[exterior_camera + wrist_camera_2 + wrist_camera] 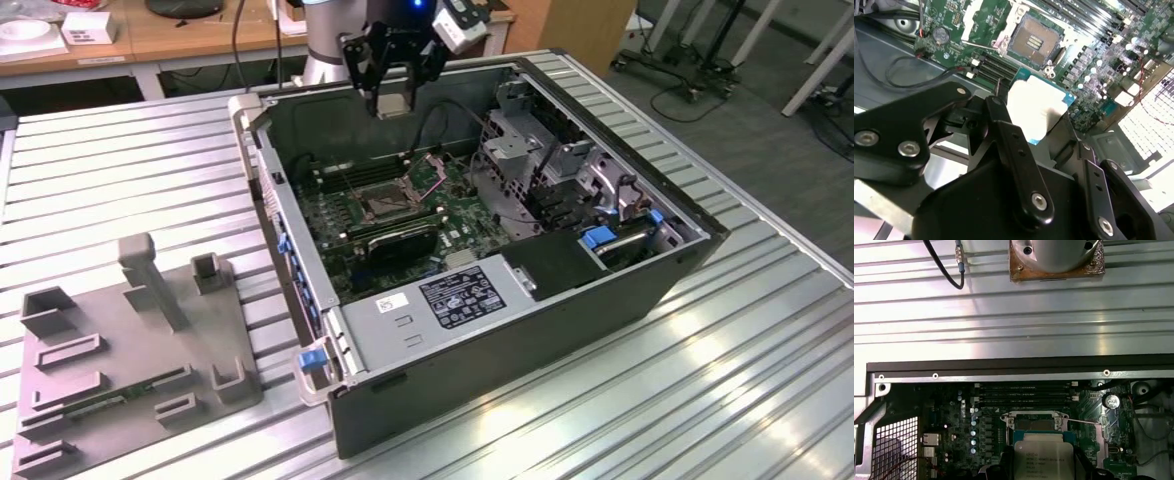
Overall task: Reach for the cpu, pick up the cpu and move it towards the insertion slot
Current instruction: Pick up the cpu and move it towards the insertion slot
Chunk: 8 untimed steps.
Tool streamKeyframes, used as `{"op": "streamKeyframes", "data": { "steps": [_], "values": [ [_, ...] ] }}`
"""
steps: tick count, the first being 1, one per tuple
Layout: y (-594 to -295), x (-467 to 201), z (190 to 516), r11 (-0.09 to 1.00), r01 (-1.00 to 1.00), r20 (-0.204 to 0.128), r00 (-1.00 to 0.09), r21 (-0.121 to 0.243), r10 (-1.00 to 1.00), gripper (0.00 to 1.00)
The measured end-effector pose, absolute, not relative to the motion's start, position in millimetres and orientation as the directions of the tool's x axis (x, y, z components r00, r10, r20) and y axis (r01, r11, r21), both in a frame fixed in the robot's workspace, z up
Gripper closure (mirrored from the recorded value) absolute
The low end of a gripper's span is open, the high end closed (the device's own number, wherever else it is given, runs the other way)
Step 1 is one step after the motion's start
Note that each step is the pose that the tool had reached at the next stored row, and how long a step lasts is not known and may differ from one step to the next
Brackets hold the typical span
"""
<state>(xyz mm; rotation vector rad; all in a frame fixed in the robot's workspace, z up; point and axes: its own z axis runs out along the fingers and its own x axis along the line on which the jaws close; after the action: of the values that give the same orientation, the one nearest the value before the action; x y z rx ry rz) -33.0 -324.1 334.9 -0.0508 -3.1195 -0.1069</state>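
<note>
Gripper [392,97] is clamped on the cpu [1035,107], hanging over the open case [667,275] with the slot [1035,40] just past it, so I'd keep the chip dead level and line up the corners.

Gripper [391,98] — black linkage body, two-finger type; exterior view shows a blue light above it on the wrist and a pale grey camera block [458,28] mounted beside it. Arm column [324,45] behind is light silver-grey.

Second wrist view: fingers [1014,150] are matte black bars, flat-sided, with rounded ends. Silver screw heads sit recessed along each bar, one near each pivot. A broader black link plate [901,132] carries two larger silver bolts and one small screw.

First wrist view: arm base [1056,257] — round, brushed silver, with dark bolt heads, seated on a square, rust-brown mounting plate [1019,272].
</note>
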Motion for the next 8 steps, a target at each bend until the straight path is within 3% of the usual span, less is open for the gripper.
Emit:
{"op": "streamKeyframes", "data": {
  "steps": [8],
  "values": [
    [-313.4, -36.3, 335.6, 0.997, 0.034, 0.021, -0.999, 0.068, 0.032, 0.45]
  ]
}}
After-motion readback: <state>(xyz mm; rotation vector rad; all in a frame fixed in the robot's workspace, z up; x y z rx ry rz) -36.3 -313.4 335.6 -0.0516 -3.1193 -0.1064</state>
